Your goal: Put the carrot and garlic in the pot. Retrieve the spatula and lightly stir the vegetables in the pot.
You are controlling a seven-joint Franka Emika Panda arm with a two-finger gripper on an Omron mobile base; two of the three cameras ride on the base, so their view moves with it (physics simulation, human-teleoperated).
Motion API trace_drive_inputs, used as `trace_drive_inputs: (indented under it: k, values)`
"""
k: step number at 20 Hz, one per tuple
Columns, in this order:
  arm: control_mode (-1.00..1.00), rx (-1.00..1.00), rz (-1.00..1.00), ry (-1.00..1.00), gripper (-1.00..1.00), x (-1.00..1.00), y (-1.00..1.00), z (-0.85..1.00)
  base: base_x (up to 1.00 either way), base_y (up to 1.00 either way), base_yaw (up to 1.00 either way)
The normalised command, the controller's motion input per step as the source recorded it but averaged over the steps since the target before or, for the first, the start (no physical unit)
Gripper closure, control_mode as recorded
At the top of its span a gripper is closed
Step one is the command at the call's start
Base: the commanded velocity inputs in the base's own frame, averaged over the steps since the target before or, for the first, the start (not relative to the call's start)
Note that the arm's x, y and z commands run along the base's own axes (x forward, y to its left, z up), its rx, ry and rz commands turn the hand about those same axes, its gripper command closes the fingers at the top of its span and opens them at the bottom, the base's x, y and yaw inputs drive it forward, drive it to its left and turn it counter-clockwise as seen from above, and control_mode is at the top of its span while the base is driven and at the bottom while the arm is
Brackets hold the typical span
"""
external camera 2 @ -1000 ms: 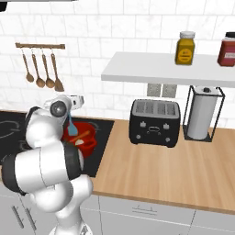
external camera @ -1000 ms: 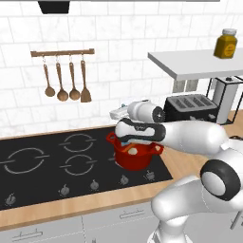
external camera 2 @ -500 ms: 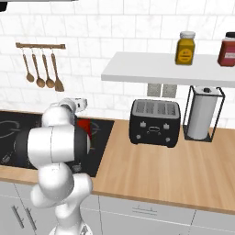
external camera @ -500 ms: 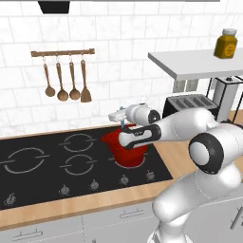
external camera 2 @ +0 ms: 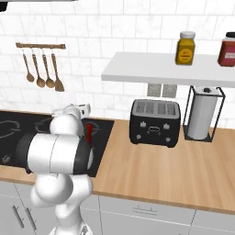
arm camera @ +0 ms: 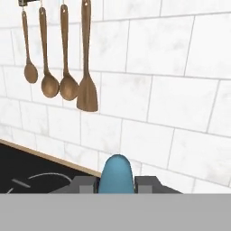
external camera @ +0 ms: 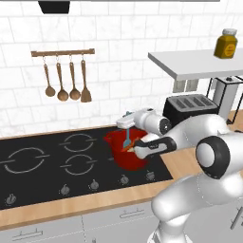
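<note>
A white robot arm reaches over a black stovetop (external camera: 42, 166) set in a wooden tabletop (external camera 2: 165, 170). Its gripper (external camera: 127, 129) is closed on the handle of a light-blue spatula (external camera: 127, 139), which points down into a red pot (external camera: 124, 153) on the stove's right side. Something orange, probably the carrot (external camera: 129, 148), shows inside the pot beside the blade; the garlic cannot be made out. In the hand view, the spatula's blue end (arm camera: 117, 175) sits between the fingertips. Wooden spoons (external camera: 66, 81) hang on the tiled wall. A black toaster (external camera 2: 154, 121) stands to the right.
</note>
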Motion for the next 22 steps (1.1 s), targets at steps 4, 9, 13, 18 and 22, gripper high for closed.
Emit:
trace_drive_inputs:
  k: [4, 9, 13, 18, 22]
  values:
    - [-1.00, 0.00, 0.00, 0.10, 1.00, -0.08, 0.00, 0.13, 0.00, 0.00, 0.00]
    - [-1.00, 0.00, 0.00, 0.10, 1.00, -0.18, 0.00, 0.44, 0.00, 0.00, 0.00]
    - [-1.00, 0.00, -0.02, 0.07, 1.00, -0.43, -0.07, 0.61, 0.00, 0.00, 0.00]
    - [-1.00, 0.00, -0.05, 0.06, 1.00, -0.54, -0.20, 0.38, 0.00, 0.00, 0.00]
    - [-1.00, 0.00, -0.06, 0.09, 1.00, -0.40, -0.14, 0.18, 0.00, 0.00, 0.00]
